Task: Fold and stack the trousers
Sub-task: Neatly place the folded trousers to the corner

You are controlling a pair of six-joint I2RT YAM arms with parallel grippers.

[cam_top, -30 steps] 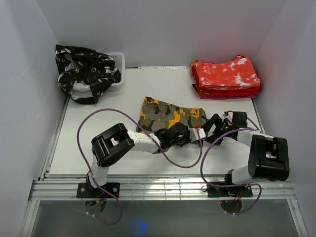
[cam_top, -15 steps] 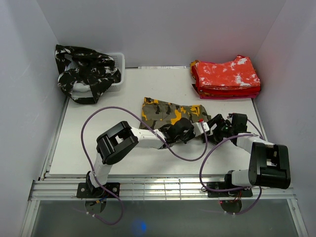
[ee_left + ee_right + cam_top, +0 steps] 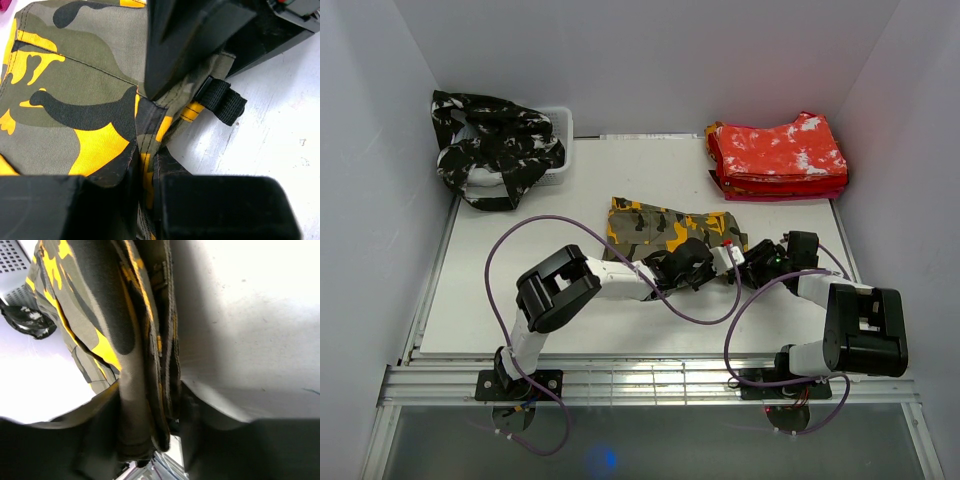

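The olive trousers [image 3: 660,226] with orange-yellow and black patches lie folded at the table's middle. My left gripper [image 3: 703,262] is shut on their near right corner; in the left wrist view the hem sits pinched between the jaws [image 3: 145,172], and the cloth [image 3: 75,90] spreads away to the left. My right gripper [image 3: 748,262] comes in from the right, just beside the left one. In the right wrist view the folded edge [image 3: 145,340] fills the gap between its fingers [image 3: 152,420], which press on both sides.
Red-and-white trousers [image 3: 778,158] lie folded in a stack at the back right. Black-and-white trousers [image 3: 495,150] hang over a white basket [image 3: 563,125] at the back left. Purple cables loop over the white table [image 3: 520,300]. Walls close in on three sides.
My right gripper is closing from wide open onto the trousers' right edge. My left gripper and the cloth's near corner have shifted slightly right and back.
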